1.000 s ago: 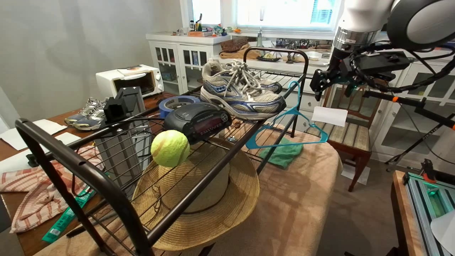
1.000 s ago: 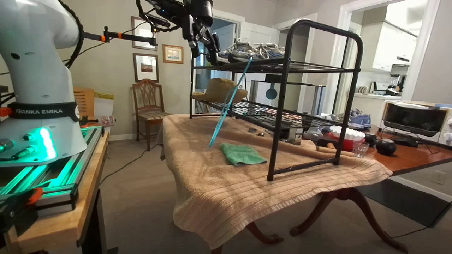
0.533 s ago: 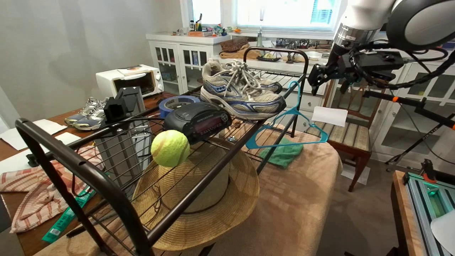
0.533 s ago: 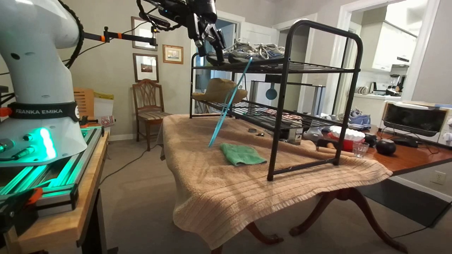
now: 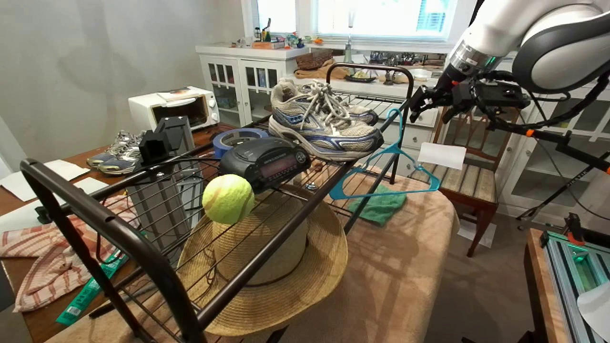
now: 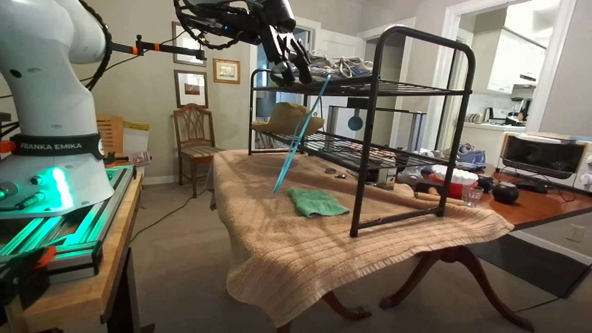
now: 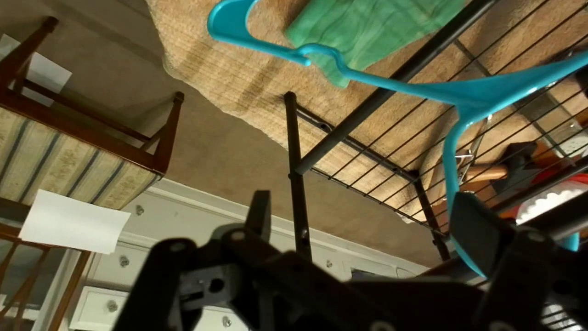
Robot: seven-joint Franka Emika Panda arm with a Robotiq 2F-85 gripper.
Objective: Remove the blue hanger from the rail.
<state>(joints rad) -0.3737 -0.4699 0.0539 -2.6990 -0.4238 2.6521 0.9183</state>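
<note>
Currently, the jaws are gaping wide; near them, a triangular blue plastic hanger (image 7: 477, 99) is hanging from a tubular dark-metal rail (image 5: 302, 214).

The clothes hanger (image 7: 482, 99) is turquoise blue, the rail (image 5: 267, 253) dark brown, the gripper (image 7: 362, 218) black, the tennis ball (image 5: 228, 199) yellow-green, the cloth (image 6: 318, 202) green, the straw hat (image 5: 314, 281) tan, and the chair seat (image 7: 64, 156) cream with dark stripes.

The hand (image 7: 365, 218) masked part of an arm (image 7: 449, 158) of the blue hanger (image 7: 480, 99) at four o'clock in the wrist view, whose edge cropped the hanger at two. In an exterior view, a sneaker (image 5: 321, 126) partly hid its mate (image 5: 366, 116) at one o'clock.
</note>
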